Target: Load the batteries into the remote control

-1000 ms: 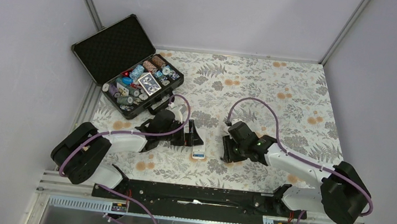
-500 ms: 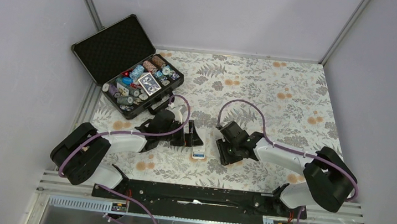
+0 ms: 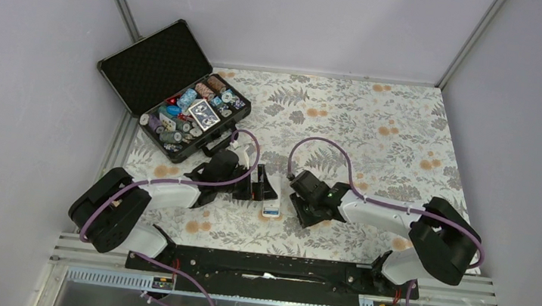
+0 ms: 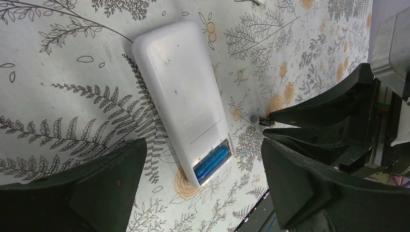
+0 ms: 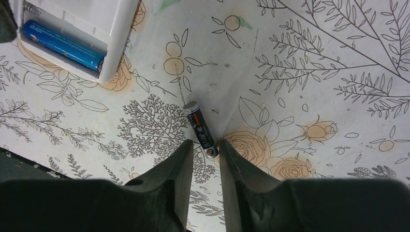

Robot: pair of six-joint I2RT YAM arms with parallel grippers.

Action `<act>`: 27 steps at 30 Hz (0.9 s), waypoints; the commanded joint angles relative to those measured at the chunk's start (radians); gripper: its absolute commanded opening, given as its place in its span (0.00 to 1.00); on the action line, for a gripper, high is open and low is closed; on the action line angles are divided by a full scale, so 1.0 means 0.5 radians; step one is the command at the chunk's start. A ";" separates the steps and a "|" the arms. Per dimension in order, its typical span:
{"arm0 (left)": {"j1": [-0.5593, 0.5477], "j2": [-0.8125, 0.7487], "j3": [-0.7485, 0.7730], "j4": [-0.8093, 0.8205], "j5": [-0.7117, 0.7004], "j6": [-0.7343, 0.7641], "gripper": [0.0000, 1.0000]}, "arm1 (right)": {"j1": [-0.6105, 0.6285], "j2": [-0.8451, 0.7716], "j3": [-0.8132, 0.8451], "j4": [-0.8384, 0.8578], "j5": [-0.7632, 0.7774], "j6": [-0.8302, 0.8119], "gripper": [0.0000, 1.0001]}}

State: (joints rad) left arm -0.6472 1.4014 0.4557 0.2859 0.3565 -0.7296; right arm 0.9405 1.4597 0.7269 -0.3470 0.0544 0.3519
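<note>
Lying back-up on the floral-printed tablecloth (image 5: 314,72) between the two arms, the small white rectangular remote control (image 4: 181,92) has its compartment uncovered at one end. A thin blue battery (image 4: 211,163) is seated in one slot and the slot beside it looks empty, so I'd call the job about half done. The second cell, a thin dark cylindrical battery (image 5: 199,128), lies loose on the cloth near that open end, apart from the handset. The right gripper (image 5: 206,147) is low over it, fingers drawn narrow and straddling its near end, not visibly pinching it yet. The left gripper (image 4: 203,147) hovers with fingers spread wide either side of the remote's open end, touching nothing I can see. What's left, by my reckoning, is to grasp the dark cell and seat it next to the blue one; no cover is in sight. Well apart at the far left sits an open black case (image 3: 157,65) of thread spools and sewing supplies.
</note>
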 commanded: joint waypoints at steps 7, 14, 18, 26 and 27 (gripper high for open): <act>-0.005 -0.046 -0.006 -0.078 0.022 0.052 0.99 | 0.129 0.073 0.064 -0.155 0.147 0.079 0.19; 0.020 -0.155 -0.028 -0.132 0.003 0.056 0.99 | 0.153 0.028 0.137 -0.218 0.205 0.074 0.00; 0.039 -0.262 -0.046 -0.211 -0.069 0.084 0.99 | 0.153 -0.050 0.202 -0.218 0.204 0.022 0.00; 0.046 -0.439 -0.144 -0.278 -0.289 0.042 0.99 | 0.153 -0.062 0.369 -0.208 0.068 -0.282 0.00; 0.047 -0.461 -0.163 -0.277 -0.324 0.030 0.99 | 0.152 -0.055 0.386 -0.202 0.036 -0.336 0.00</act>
State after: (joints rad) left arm -0.6285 1.2243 0.4088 0.1455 0.2829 -0.7044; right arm 1.0080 1.4536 0.8608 -0.4423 0.1120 0.2951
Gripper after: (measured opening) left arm 0.986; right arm 0.035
